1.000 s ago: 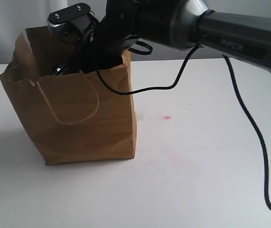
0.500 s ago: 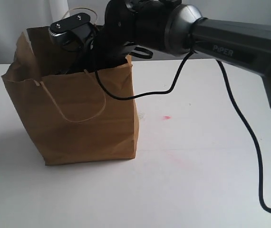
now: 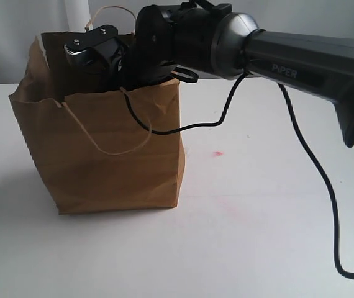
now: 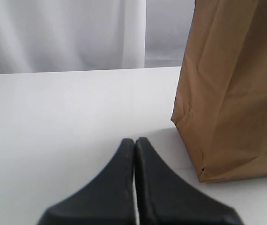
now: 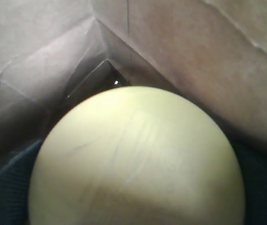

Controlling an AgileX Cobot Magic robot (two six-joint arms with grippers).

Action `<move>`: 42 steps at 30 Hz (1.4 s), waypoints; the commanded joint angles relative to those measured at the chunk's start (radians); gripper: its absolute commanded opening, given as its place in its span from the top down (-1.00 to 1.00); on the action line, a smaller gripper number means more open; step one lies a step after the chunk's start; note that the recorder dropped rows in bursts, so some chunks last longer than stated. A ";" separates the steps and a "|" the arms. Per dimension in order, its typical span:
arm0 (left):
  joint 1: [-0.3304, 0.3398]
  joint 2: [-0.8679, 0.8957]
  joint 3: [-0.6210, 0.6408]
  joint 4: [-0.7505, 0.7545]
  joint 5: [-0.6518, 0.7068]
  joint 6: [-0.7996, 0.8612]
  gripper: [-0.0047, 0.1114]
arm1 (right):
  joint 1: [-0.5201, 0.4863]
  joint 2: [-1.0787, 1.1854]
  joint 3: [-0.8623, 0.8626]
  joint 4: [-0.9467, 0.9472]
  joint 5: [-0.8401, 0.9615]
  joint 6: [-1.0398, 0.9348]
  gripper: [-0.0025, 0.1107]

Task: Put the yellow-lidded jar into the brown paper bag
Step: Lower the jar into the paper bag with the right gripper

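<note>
White matte surface (image 3: 258,217), pale curtain behind. Brown paper bag (image 3: 115,161) stood upright: creased kraft, torn uneven rim, twisted cord loop handle (image 3: 122,138). Right arm (image 3: 301,62), dark grey, lettered "PiPER", reached into bag mouth. Yellow-lidded jar (image 5: 138,140) inside bag; smooth round mustard lid filled right wrist view. Right end effector (image 5: 136,192): dark fingers flanked lid both sides, pinching jar. Left end effector (image 4: 134,146) pressed together, low over surface near bag, apart from it.
</note>
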State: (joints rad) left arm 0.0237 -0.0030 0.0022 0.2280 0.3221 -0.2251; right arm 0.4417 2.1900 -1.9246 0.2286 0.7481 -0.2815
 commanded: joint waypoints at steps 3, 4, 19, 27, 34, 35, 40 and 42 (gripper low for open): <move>-0.003 0.003 -0.002 -0.004 -0.008 -0.004 0.90 | 0.005 -0.004 -0.003 0.000 -0.004 0.005 0.46; -0.003 0.003 -0.002 -0.004 -0.008 -0.004 0.90 | 0.005 -0.004 -0.003 0.000 -0.004 0.005 0.36; -0.003 0.003 -0.002 -0.004 -0.008 -0.004 0.90 | 0.005 -0.004 -0.003 0.000 -0.004 0.005 -0.36; -0.003 0.003 -0.002 -0.004 -0.008 -0.004 0.90 | 0.005 -0.004 -0.003 0.000 -0.008 0.005 -0.36; -0.003 0.003 -0.002 -0.004 -0.008 -0.004 0.90 | 0.005 -0.004 -0.003 0.073 -0.010 0.005 -0.73; -0.003 0.003 -0.002 -0.004 -0.008 -0.004 0.90 | 0.005 -0.004 -0.003 0.080 -0.010 0.005 -0.77; -0.003 0.003 -0.002 -0.004 -0.008 -0.004 0.90 | 0.005 -0.004 -0.003 0.084 -0.010 0.005 -0.84; -0.003 0.003 -0.002 -0.004 -0.008 -0.004 0.90 | 0.005 -0.004 -0.003 0.084 -0.010 0.005 -0.84</move>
State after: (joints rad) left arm 0.0237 -0.0030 0.0022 0.2280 0.3221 -0.2251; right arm 0.4478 2.1900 -1.9246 0.3079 0.7445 -0.2796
